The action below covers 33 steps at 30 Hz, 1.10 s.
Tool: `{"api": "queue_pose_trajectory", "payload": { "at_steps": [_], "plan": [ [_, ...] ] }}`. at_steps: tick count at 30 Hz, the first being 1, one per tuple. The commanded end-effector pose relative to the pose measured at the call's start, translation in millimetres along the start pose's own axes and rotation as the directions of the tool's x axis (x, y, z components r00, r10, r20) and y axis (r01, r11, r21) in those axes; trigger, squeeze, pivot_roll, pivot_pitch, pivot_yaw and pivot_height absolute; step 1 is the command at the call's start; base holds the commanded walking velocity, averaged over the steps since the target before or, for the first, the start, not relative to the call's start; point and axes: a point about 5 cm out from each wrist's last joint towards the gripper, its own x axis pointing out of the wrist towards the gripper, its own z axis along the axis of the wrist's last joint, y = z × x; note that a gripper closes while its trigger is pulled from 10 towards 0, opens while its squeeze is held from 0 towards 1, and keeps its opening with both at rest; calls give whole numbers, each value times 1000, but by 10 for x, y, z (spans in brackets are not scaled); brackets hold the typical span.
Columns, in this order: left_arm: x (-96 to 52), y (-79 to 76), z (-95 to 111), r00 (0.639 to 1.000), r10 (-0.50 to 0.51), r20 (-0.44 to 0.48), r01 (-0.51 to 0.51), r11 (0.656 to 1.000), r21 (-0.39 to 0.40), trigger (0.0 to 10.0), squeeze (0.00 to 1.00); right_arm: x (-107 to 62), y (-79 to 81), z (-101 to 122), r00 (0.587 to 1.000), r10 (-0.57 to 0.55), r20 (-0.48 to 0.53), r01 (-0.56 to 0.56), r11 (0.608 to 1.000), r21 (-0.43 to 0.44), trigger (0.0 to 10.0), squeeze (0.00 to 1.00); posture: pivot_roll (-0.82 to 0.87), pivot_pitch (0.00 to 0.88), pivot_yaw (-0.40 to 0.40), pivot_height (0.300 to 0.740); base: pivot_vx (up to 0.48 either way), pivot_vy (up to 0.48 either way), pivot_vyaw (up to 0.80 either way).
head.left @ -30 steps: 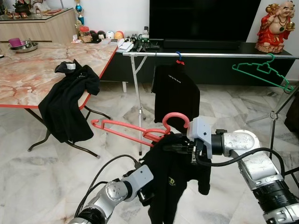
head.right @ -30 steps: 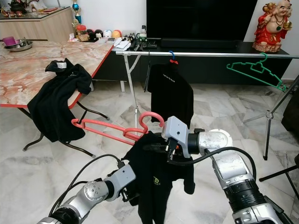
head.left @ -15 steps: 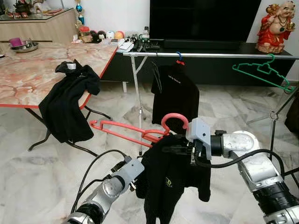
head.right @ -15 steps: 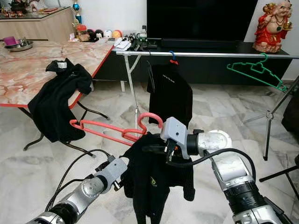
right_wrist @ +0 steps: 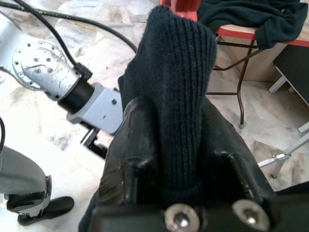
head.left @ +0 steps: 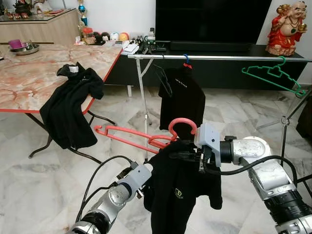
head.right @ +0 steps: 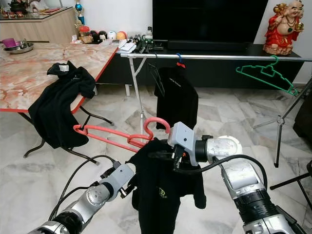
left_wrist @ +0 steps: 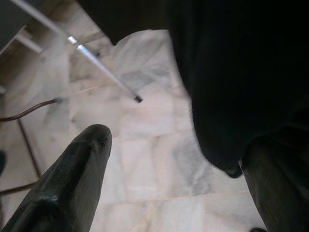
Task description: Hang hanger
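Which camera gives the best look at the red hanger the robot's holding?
The left eye view: the red hanger shows in part, hook up, above the black shirt clamped in the right gripper. The right eye view shows it equally. The right wrist view catches a red sliver at the frame edge.

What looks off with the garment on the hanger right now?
The black garment is not spread over the red hanger: it hangs bunched at the hook end, pinched in the right gripper, while the hanger's long arm sticks out bare and tilted. The left gripper is open beside the cloth. Another black garment droops off the table edge.
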Motion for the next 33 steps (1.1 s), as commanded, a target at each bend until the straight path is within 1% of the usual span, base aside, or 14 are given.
{"api": "queue_pose_trajectory", "payload": {
  "at_steps": [1,4,6,13,15,17,18,19,20,21,25,33],
  "plan": [
    [2,-36,-14,1000,-27,-5,27,1000,14,10000,0,-4,-33,162,999,-12,51,14,999,-47,0,0,8,10,-29,740,0,0,0],
    [3,-83,4,998,-67,12,67,998,7,10000,0,0,-35,188,998,-11,61,14,999,-46,0,0,7,10,-30,740,0,0,0],
    [3,-123,4,995,-102,14,101,995,16,10000,0,-2,-42,203,998,-13,65,16,999,-48,0,0,6,12,-31,740,0,0,0],
    [5,-159,3,991,-136,8,136,990,21,10000,0,0,-61,253,997,-15,79,19,998,-52,0,0,6,14,-35,740,0,0,0],
    [6,-164,-5,991,-136,-1,136,990,25,10000,0,3,-65,271,996,-15,85,20,998,-54,0,0,5,15,-36,740,0,0,0],
    [7,-144,-32,994,-107,-24,107,994,29,10000,0,7,-64,285,996,-12,90,17,998,-55,0,0,3,15,-36,740,0,0,0],
    [7,-106,-41,997,-71,-31,71,997,14,10000,0,6,-61,290,996,-8,91,13,998,-56,0,0,3,16,-38,740,0,0,0],
    [7,-106,-41,997,-71,-31,71,997,14,10000,0,6,-61,290,996,-8,91,13,998,-56,0,0,3,16,-38,740,0,0,0],
    [7,-62,-39,999,-44,-33,44,999,-4,5725,0,4,-58,288,996,-6,89,11,998,-56,0,0,3,16,-38,740,0,0,0],
    [6,-41,-37,999,-31,-31,31,1000,-6,0,0,3,-56,285,996,-6,88,11,998,-56,0,0,3,16,-38,740,0,0,0],
    [1,10,-38,999,-12,-33,12,1000,-6,0,0,-2,-50,249,997,-6,71,10,998,-54,0,0,5,16,-40,740,0,0,0],
    [-1,21,-46,999,-5,-36,5,1000,-7,0,0,-5,-26,131,1000,-7,31,8,999,-40,0,0,10,19,-42,740,0,0,0]
  ]
}}
